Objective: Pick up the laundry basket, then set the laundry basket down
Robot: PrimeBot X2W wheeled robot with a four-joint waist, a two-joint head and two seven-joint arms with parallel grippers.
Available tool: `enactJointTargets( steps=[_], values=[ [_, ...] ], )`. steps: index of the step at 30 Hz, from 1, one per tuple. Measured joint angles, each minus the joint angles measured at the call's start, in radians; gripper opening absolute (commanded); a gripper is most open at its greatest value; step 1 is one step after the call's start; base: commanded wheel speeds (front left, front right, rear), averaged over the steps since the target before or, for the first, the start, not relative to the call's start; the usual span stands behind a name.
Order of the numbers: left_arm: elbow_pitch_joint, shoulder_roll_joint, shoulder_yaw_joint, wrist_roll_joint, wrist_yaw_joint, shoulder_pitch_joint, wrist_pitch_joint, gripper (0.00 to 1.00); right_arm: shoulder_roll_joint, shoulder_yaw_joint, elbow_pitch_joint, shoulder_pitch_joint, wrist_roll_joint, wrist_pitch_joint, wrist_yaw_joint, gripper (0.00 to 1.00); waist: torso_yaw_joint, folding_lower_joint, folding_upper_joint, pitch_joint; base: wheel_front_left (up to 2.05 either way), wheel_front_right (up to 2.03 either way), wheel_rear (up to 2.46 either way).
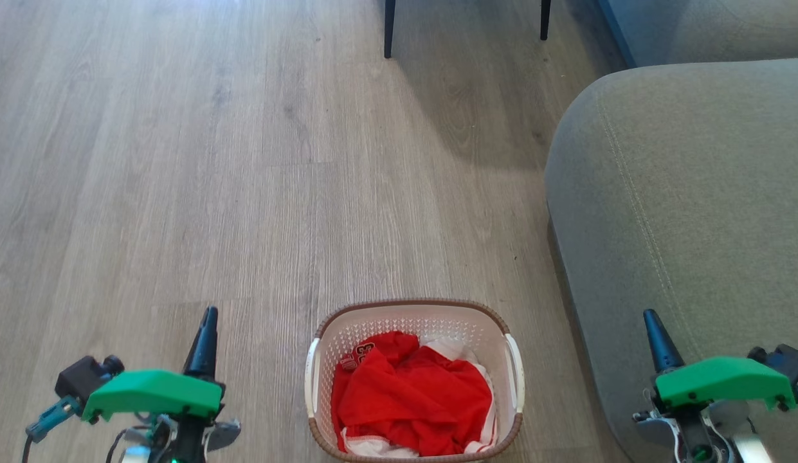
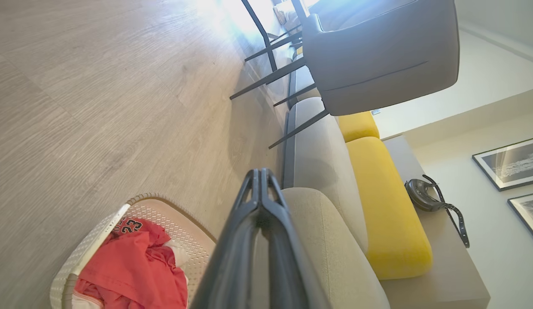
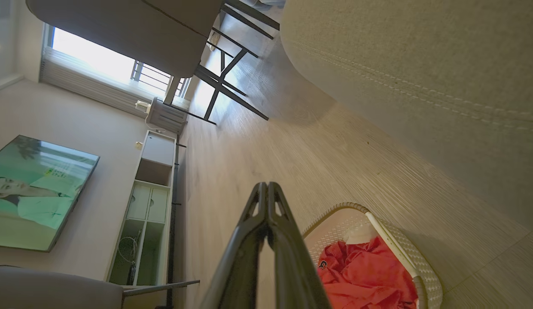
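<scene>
The laundry basket (image 1: 431, 326) stands on the wood-plank floor (image 1: 180, 161) at the bottom middle of the head view, reaching down to the frame's lower edge. It is a small rounded-rectangular tub of cream-white plastic. Its walls are pierced with rows of small holes and a brown woven-look band runs round the rim. A white handle (image 1: 310, 379) lies along each of its two sides. A crumpled red garment (image 1: 411, 399) fills most of the inside, with printed digits showing at its upper left. Some white cloth (image 1: 447, 349) with red trim peeks out behind and beneath it.

A grey sofa (image 1: 681, 193) takes up the right of the head view. The basket sits near its rounded end, with a strip of floor between them. Two dark chair legs (image 1: 388, 29) stand at the top of the frame.

The left gripper (image 1: 209, 318) shows at the lower left and the right gripper (image 1: 651, 319) at the lower right, in front of the sofa. The basket lies between them, apart from both.

In the left wrist view the left gripper (image 2: 260, 172) has its jaws pressed together at the tips with nothing between them, and the basket (image 2: 172, 216) sits in the lower left corner. In the right wrist view the right gripper (image 3: 266, 185) is likewise closed and empty, with the basket (image 3: 406, 253) at the lower right.
</scene>
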Motion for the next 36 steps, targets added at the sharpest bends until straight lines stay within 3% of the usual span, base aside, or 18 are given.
enactJointTargets(
  steps=[36],
  values=[
    [0.021,0.0,0.098,-0.37,-0.027,-0.029,0.101,0.0,0.0,-0.074,0.038,-0.035,0.359,0.101,0.0,0.0,-0.006,0.0,0.0,0.004,0.0,0.0,0.0]
  ],
)
